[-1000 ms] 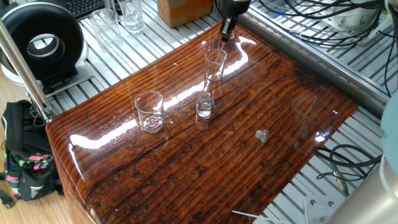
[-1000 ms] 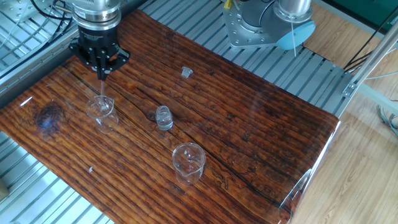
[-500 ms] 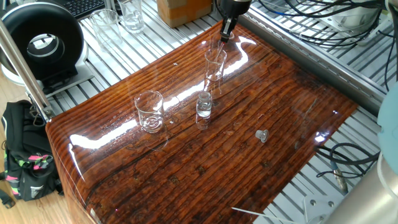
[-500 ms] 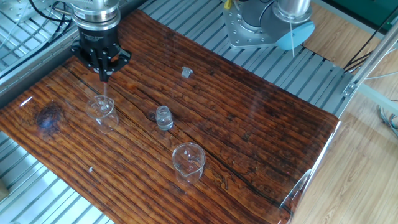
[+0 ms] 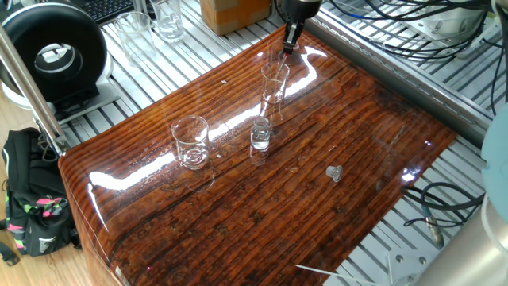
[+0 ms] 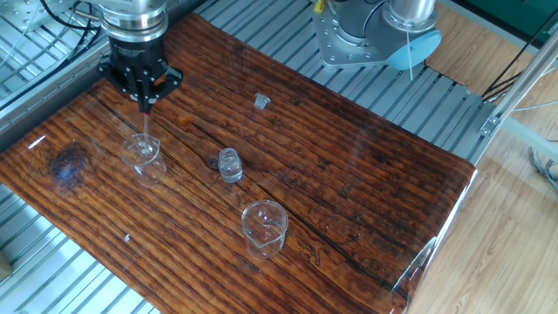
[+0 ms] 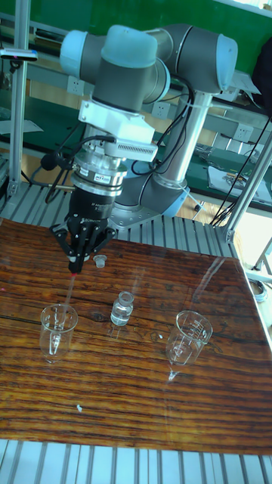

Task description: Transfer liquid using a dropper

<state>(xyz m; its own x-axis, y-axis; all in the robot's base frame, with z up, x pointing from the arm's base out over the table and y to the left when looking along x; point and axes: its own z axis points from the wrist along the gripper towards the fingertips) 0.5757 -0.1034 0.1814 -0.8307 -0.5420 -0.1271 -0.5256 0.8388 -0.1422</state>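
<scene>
Nothing has shifted: the gripper point(image 6: 144, 98) still pinches the dropper point(image 6: 146, 126) above the beaker point(image 6: 140, 151), so transfer pauses.

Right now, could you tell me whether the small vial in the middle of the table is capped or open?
Open. The vial stands upright with a bare mouth, and a small cap lies apart on the table.

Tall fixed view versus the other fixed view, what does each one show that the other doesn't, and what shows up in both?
Only the tall fixed view shows the whole robot arm and the green wall behind. Only the other fixed view shows the wooden floor beside the table. Both show the gripper shut on the dropper above a beaker, the small vial, a second beaker and the small cap.
</scene>
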